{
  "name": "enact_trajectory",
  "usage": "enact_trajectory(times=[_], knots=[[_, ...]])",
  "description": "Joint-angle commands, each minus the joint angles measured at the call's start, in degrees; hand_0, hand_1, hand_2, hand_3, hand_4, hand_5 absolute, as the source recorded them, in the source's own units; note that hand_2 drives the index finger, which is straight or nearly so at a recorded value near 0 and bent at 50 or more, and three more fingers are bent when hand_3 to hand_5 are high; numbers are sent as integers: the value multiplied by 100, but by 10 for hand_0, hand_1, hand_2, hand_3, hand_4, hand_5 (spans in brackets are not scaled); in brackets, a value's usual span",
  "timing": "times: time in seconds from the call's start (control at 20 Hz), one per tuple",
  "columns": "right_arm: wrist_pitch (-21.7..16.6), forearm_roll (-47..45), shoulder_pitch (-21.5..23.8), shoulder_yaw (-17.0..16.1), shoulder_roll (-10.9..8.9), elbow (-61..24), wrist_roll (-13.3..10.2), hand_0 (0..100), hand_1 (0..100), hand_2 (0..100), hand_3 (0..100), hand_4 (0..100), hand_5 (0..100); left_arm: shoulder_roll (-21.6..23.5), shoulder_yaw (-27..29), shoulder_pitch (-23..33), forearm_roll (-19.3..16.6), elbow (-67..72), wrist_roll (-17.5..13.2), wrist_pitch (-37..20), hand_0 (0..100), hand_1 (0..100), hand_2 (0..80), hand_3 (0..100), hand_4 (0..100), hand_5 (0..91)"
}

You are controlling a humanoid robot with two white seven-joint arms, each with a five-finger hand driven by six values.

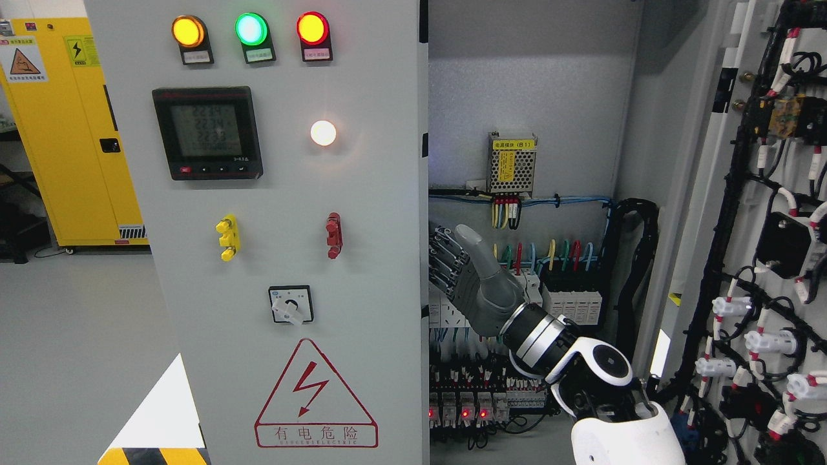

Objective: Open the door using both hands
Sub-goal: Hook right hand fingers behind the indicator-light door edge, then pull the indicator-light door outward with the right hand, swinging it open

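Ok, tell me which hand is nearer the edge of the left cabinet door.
Right. The right hand has its fingers at the left door's edge, inside the open cabinet. The left hand is not in view.

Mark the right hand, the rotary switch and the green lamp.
right hand (481, 284), head view, back of the palm
rotary switch (290, 306), head view, its knob
green lamp (251, 29), head view, lens centre

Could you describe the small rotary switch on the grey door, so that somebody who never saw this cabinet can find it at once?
Start at the grey door with three round lamps along its top. Go down to the red warning triangle; the rotary switch sits just above it. It alone has a white knob on a black square.
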Motion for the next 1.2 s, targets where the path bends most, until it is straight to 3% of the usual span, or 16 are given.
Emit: enact_trajectory(times=[0.0,0.25,0.4,1.15], knots=[[24,6,-42,-43,19,101,148,201,123,0,0,0,0,97,0,-194,0,0,1,-3,0,0,0,0,0,0],[33,-12,-51,-61,-25,118,218,201,121,0,0,0,0,97,0,-194,0,0,1,-3,0,0,0,0,0,0],[24,-3,-95,-61,-17,118,446,200,123,0,0,0,0,97,0,-194,0,0,1,-3,0,0,0,0,0,0],[33,-20,-95,-61,-25,57,736,200,124,0,0,0,0,106,0,-185,0,0,1,-3,0,0,0,0,0,0]])
